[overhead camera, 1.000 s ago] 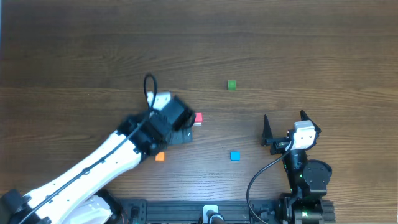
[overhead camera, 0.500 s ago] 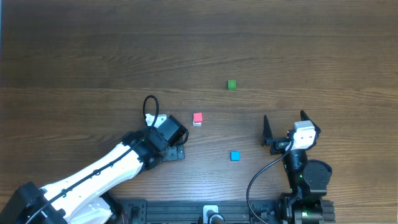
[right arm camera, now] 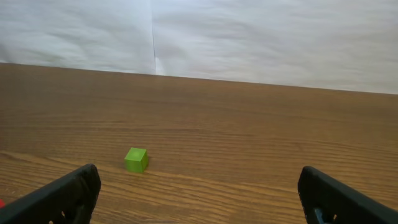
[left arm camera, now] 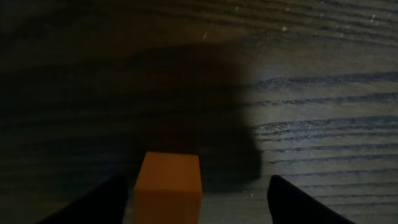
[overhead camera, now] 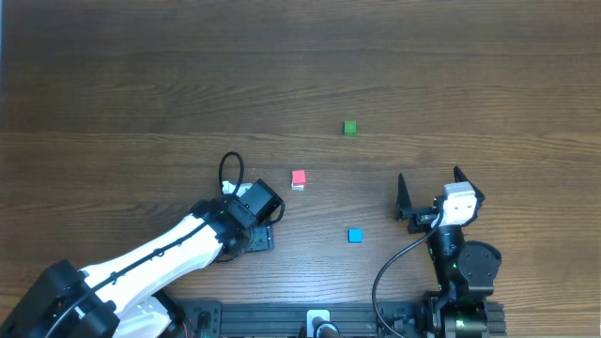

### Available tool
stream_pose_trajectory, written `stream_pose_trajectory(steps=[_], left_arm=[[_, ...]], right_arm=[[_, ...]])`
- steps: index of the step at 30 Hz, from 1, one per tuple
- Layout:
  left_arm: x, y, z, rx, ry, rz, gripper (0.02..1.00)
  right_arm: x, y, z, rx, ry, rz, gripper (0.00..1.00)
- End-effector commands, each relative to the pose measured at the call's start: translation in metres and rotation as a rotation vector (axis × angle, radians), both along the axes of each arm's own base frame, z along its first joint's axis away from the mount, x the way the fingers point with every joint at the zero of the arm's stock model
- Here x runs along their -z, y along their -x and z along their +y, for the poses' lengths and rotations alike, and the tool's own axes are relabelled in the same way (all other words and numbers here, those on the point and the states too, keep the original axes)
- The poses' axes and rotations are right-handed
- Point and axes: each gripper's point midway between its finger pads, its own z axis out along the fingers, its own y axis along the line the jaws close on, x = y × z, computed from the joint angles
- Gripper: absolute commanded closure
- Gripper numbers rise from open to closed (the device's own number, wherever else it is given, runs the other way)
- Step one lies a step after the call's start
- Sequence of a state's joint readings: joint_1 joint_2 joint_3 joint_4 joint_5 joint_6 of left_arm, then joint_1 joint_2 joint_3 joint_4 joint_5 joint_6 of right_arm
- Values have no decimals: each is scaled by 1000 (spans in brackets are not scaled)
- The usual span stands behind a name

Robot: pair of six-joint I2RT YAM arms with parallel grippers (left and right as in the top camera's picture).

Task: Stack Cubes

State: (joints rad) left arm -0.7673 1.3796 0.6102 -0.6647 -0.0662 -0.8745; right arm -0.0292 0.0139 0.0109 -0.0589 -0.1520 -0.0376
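Left wrist view: small orange cube [left arm camera: 168,186] is cut off by the frame edge, so only its top face and part of one side are visible. It sits in heavy shadow between the left gripper [left arm camera: 197,186] fingers [left arm camera: 106,202], which are dark, cropped, tips only. Can't tell if the nearer finger touches the cube.
Top view: left gripper's fingertips are hidden under its black wrist housing [overhead camera: 255,208]. White patch [overhead camera: 298,187] touching the pink cube [overhead camera: 299,176] is too small to identify.
Right wrist view: right gripper [right arm camera: 199,169] fingers [right arm camera: 68,196] are cropped at the edge. Red sliver [right arm camera: 2,203] at the border is mostly cut off.
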Motion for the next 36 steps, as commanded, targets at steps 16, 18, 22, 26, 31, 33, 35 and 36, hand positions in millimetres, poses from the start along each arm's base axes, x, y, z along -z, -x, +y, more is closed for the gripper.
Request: stream_pose_trajectory(steps=[16, 18, 22, 26, 31, 33, 35, 36], left_arm=[[3, 6, 3, 2, -12, 22, 630], [4, 6, 4, 2, -15, 24, 643], [5, 6, 4, 2, -19, 28, 676], [6, 7, 4, 1, -21, 31, 726], [6, 6, 4, 2, -20, 30, 776], [6, 5, 3, 2, -15, 24, 796], [5, 2, 0, 2, -4, 13, 842], [5, 0, -2, 2, 3, 5, 849]], right_arm=[[2, 0, 2, -9, 4, 1, 7], [2, 0, 2, -8, 4, 1, 7], [2, 0, 2, -8, 4, 1, 7], [2, 0, 2, -9, 4, 1, 9], [2, 0, 2, -8, 4, 1, 7], [2, 0, 2, -9, 4, 1, 9], [2, 0, 2, -9, 4, 1, 9], [2, 0, 2, -8, 4, 1, 7]])
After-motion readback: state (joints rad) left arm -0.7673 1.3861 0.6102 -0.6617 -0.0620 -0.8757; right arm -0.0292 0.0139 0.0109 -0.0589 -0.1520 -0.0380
